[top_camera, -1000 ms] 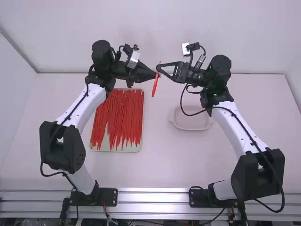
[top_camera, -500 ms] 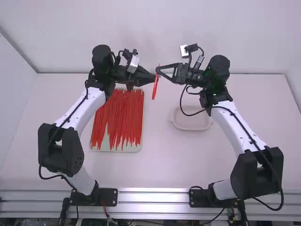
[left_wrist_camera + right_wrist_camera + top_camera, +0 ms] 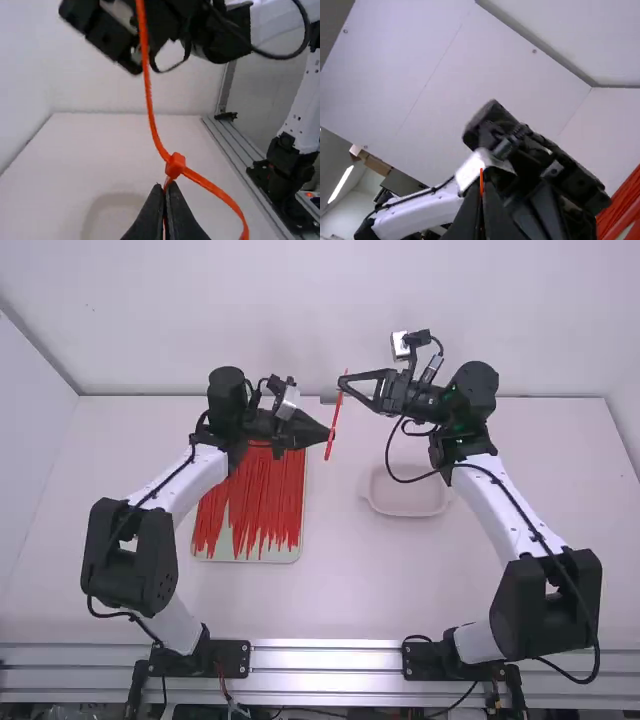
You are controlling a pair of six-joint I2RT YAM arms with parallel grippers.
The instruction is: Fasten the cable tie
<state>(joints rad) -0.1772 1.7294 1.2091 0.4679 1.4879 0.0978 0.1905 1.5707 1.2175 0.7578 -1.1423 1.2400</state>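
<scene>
Held item: one red cable tie (image 3: 336, 415), off the table, above and just past the far right corner of the tray (image 3: 247, 558), strap steeply tilted in the high view.

Left gripper (image 3: 322, 432): fingers pressed together on the tie just under its small square head; in the left wrist view (image 3: 164, 187) two lengths of strap (image 3: 150, 115) meet at that head; one runs to the right gripper (image 3: 135, 47), the other curves round as the tie's loop.

Right gripper (image 3: 343, 390): higher and farther from the tray than the left one, closed on the upper end of the strap; in the right wrist view (image 3: 481, 192) the fingers pinch a thin orange strip (image 3: 481, 177), no gap between them.

Surroundings: tray holds a dense pile of loose red ties (image 3: 255, 495), lengthwise, too many to count; the left arm's wrist covers the pile's far end in the high view; one white dish (image 3: 370, 496) on the table right of the tray, well apart from it, partly under the right arm's cable.

Count: two arms, one tray, one dish, one tie in the air.
</scene>
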